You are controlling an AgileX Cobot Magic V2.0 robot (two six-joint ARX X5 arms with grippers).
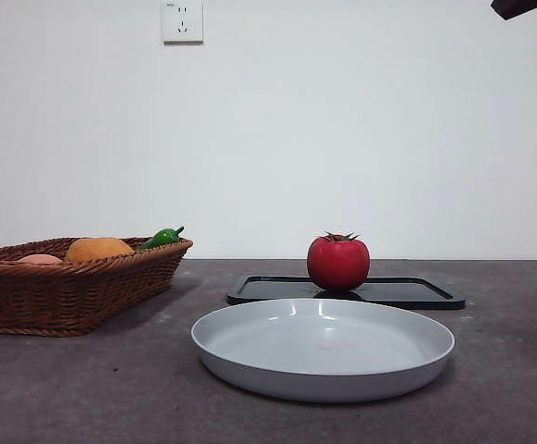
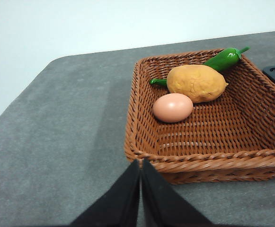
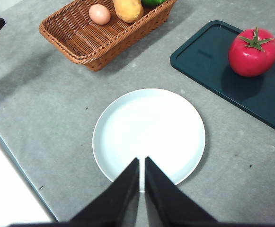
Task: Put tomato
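Observation:
The glossy red tomato (image 1: 337, 263) with a green stem cap stands on a flat dark tray (image 1: 416, 292) behind the white plate (image 1: 323, 347). It also shows in the right wrist view (image 3: 252, 51), upright on the tray (image 3: 208, 56). My right gripper (image 3: 141, 163) is shut and empty, high above the near rim of the plate (image 3: 149, 135), apart from the tomato. My left gripper (image 2: 141, 165) is shut and empty, hanging just outside the near wall of the wicker basket (image 2: 142, 137). In the front view only a dark arm tip (image 1: 525, 7) shows at the top right corner.
The brown wicker basket (image 1: 65, 287) stands at the left and holds an orange-yellow potato-like item (image 2: 196, 82), a pale egg (image 2: 172, 107) and a green pepper (image 2: 225, 58). A wall socket (image 1: 182, 20) is on the white wall. The table's edge (image 3: 14, 161) shows in the right wrist view.

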